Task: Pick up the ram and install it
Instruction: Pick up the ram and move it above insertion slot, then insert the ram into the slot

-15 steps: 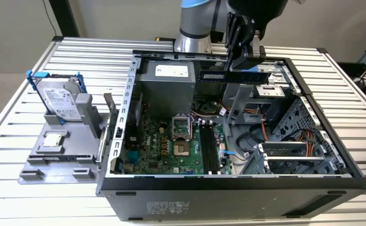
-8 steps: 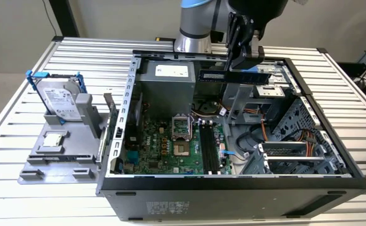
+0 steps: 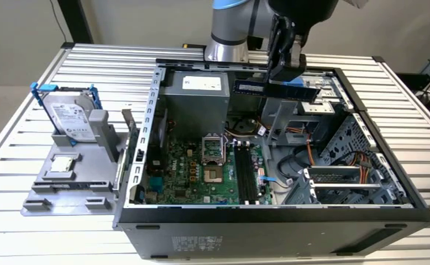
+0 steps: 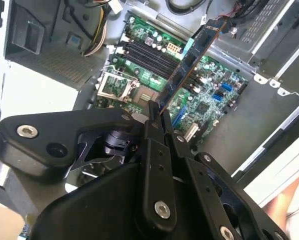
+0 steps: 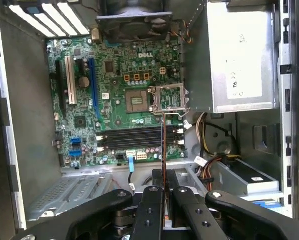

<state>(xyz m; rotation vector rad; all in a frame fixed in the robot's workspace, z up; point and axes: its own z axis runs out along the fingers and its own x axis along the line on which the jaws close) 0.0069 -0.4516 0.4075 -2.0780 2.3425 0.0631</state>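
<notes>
1. The black two-fingered gripper (image 3: 281,80) is pinched closed on the ram (image 3: 303,93), a long, narrow, dark bluish-green memory board. The fingers clamp its flat faces partway along its length.
2. In the exterior view the ram is held on edge and roughly level. It is above the far part of the open black-and-grey metal computer case (image 3: 274,221), clear of the green motherboard (image 3: 193,176) on the case floor.
3. The second wrist view shows the ram's flat face running out from the fingertips (image 4: 150,111) over the motherboard. The first wrist view shows the ram edge-on, as a thin line crossing the long black memory slots (image 5: 134,137).
4. The first wrist view also shows the square processor socket (image 5: 138,101) with its metal frame beside it. It takes in the silver boxy power supply (image 5: 239,65) too.
5. Case contents in the exterior view are the motherboard, the power supply at the far end, bundled coloured cables (image 3: 311,157) and perforated grey drive cages (image 3: 347,176).
6. Outside the case, at the exterior view's left, a grey plastic fixture (image 3: 60,190) stands on the slatted aluminium table (image 3: 45,237). It holds a silver hard drive with blue plastic rails (image 3: 71,117) upright. A small square silver processor chip (image 3: 62,163) lies flat in front of the drive.
</notes>
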